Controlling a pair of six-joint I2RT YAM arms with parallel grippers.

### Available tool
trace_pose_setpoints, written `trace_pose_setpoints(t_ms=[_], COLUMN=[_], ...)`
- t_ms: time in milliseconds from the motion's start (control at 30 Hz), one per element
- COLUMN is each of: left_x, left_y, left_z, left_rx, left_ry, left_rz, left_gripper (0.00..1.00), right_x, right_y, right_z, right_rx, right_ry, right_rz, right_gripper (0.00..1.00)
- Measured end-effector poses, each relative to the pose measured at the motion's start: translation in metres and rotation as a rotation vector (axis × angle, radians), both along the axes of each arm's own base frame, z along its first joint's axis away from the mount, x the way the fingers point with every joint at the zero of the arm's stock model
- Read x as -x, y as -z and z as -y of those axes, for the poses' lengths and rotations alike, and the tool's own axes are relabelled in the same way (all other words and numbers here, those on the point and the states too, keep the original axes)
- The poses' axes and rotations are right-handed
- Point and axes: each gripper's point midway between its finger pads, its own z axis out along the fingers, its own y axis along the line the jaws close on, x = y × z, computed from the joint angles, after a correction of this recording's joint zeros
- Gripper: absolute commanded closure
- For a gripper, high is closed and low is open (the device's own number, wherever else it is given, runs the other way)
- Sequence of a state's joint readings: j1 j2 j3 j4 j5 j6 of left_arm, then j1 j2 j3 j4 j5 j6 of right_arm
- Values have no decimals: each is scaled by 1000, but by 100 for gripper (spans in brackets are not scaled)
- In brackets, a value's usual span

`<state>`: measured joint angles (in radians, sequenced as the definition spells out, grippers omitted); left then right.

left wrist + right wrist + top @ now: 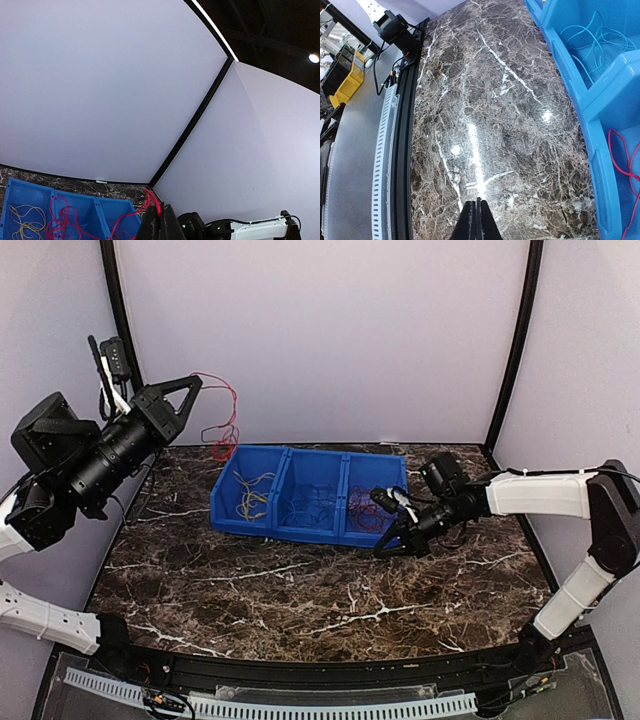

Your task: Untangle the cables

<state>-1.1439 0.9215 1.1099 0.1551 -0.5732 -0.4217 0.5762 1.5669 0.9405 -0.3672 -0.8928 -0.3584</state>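
My left gripper [194,383] is raised high at the back left, shut on a red cable [222,418]. That cable hangs in loops above the table by the bin's left end. In the left wrist view the red cable [154,200] is pinched between the shut fingers [150,226]. A blue bin [345,472] holds yellow cables [250,495] in its left compartment, blue cables [310,505] in the middle and red cables [368,516] on the right. My right gripper [383,549] sits low by the bin's front right corner. Its jaws [478,201] are shut with nothing visible between them.
The dark marble table [300,590] stretches in front of the bin to a black rail [300,680] at the near edge. White walls with black corner posts [515,340] enclose the back. In the right wrist view, a yellow box [345,80] lies beyond the rail.
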Motion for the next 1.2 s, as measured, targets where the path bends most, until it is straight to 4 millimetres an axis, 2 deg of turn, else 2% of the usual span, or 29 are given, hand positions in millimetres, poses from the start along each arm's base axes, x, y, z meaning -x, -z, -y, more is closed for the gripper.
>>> trace_pose_setpoints(t_ms=[100,200,300,400,500,700,767,867,1067,1200], left_x=[-2,-5,-8,-9,-9,-9,-8,-7,-1,3], left_y=[5,20,39,56,74,106,117,132,157,166], left_z=[-3,5,15,24,34,66,79,95,122,137], left_rx=[-10,-61,-111,-134,-153,-219,-249,-282,-333,-350], left_ry=[-17,-15,-3,19,49,139,173,223,325,380], left_rz=[-13,-43,-78,-108,-138,-182,-197,-214,-245,-256], left_gripper=[100,100,100,100,100,100,100,100,100,100], right_x=[1,3,-1,-14,-29,-39,-40,-39,-30,-23], right_y=[1,-1,-17,-54,-101,-194,-213,-218,-192,-187], right_z=[2,6,7,1,-10,-31,-37,-49,-72,-77], right_rx=[6,22,21,-17,-72,-212,-248,-267,-242,-248], right_ry=[-7,-9,-7,-3,5,8,6,-8,-63,-90], right_rz=[7,29,85,187,296,436,447,430,321,264], right_gripper=[95,77,65,57,50,46,46,45,44,44])
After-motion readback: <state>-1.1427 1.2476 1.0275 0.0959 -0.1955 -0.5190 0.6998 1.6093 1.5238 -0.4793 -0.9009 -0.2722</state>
